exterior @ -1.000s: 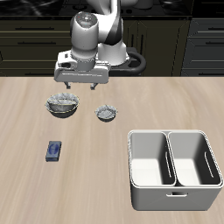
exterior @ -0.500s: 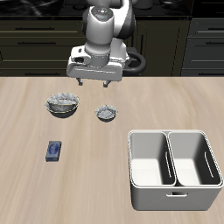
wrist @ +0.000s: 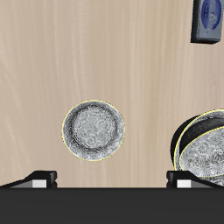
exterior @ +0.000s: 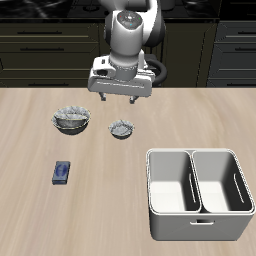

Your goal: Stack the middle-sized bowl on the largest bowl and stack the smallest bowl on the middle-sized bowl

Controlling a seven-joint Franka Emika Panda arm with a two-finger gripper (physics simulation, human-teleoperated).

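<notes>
With the middle-sized bowl (exterior: 72, 118) apparently already nested on the largest bowl (exterior: 73, 125), the gripper (exterior: 120, 101), spread and empty, must descend over the smallest bowl (wrist: 93, 131).

Smallest bowl (exterior: 122, 129) beside the stacked bowls (exterior: 74, 119); twin-compartment bin (exterior: 198, 193) nearer the table's front edge.

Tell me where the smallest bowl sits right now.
The smallest bowl stands alone on the table, beside the stacked bowls and farther back than the white two-compartment bin; the gripper hangs above it.
</notes>
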